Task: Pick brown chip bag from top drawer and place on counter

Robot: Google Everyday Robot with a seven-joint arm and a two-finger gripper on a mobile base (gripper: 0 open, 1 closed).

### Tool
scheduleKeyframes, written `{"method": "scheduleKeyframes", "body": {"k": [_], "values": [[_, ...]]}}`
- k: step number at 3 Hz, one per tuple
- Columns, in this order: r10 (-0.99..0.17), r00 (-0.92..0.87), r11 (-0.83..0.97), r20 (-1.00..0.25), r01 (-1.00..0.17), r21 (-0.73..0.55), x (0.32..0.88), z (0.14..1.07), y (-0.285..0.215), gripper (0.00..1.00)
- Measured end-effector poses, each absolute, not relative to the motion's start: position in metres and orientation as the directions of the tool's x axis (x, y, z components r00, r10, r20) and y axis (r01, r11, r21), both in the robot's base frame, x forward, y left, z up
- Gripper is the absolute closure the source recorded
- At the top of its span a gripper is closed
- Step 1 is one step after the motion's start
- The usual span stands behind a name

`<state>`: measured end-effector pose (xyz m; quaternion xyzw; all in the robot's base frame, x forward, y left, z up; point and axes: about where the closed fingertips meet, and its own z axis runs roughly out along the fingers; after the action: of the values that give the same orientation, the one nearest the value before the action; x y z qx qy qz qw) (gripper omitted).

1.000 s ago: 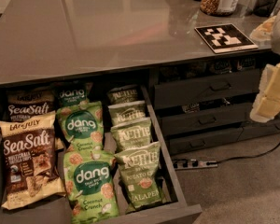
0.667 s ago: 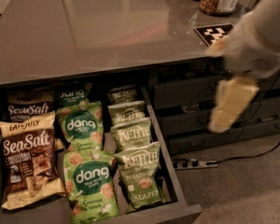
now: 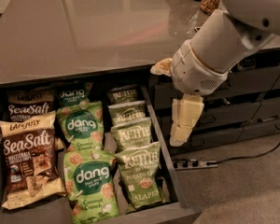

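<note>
Hazard: the brown chip bag point(image 3: 30, 167) lies at the front left of the open drawer point(image 3: 164, 171). It overlaps a near-identical bag point(image 3: 30, 107) behind it, and green bags point(image 3: 84, 125) sit just beside it. If I descend off-target, I expect to grip the wrong bag or drag two.

The pincer point(image 3: 184, 122) hangs outside the drawer, right of its wall and below the table point(image 3: 84, 31) edge. It carries nothing. It is open.
</note>
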<state>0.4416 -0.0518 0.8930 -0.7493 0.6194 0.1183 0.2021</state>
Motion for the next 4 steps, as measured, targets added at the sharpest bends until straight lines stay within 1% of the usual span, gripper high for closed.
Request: {"method": "scheduleKeyframes", "body": {"k": [1, 2, 3, 4], "values": [[-0.880, 0.205, -0.151, -0.428, -0.976, -0.156, 0.442, 0.893, -0.052, 0.00], [-0.836, 0.270, -0.208, -0.477, -0.961, -0.181, 0.449, 0.877, 0.000, 0.00], [-0.732, 0.388, -0.308, -0.560, -0.922, -0.236, 0.460, 0.849, 0.097, 0.00], [-0.715, 0.400, -0.295, -0.574, -0.916, -0.271, 0.469, 0.850, 0.113, 0.00]]}}
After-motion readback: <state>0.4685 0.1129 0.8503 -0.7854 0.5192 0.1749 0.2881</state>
